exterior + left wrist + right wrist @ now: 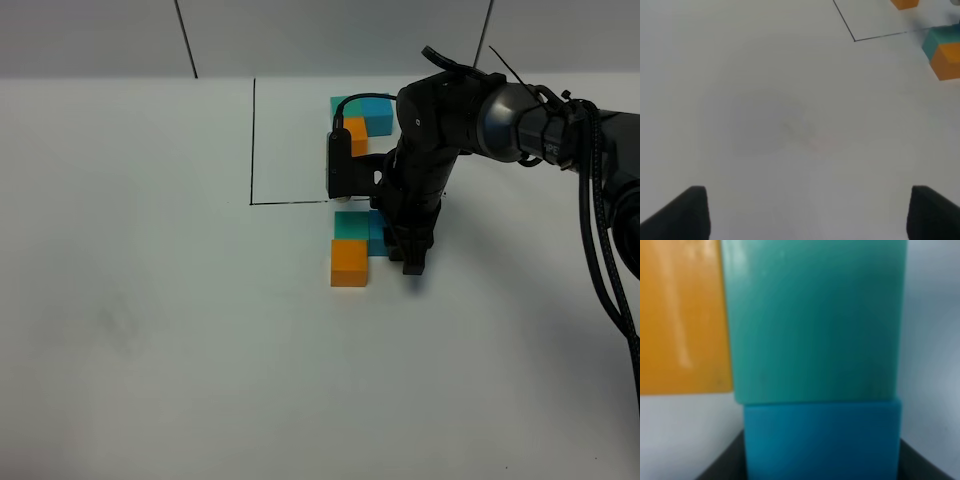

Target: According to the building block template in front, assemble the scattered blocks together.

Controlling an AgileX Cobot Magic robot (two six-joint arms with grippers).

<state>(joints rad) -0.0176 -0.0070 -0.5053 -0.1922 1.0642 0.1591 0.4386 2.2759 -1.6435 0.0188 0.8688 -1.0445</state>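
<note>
The building block template (360,118), an L of teal, blue and orange cubes, lies at the back inside a thin black outline (253,140). In front of it the scattered blocks touch in a matching L: teal (349,225), light blue (377,240) and orange (350,263). My right gripper (412,262) is shut and points down at the table, right up against the blue block's right side. Its wrist view is filled by the blue block (822,440), the teal block (815,320) behind it and the orange block (682,315) beside that. My left gripper (807,215) is open over bare table.
The left wrist view catches the outline's corner (855,40) and the teal (940,37) and orange (947,61) blocks at its edge. The right arm (450,130) reaches over the template's right side. White table (150,330) stretches left and forward.
</note>
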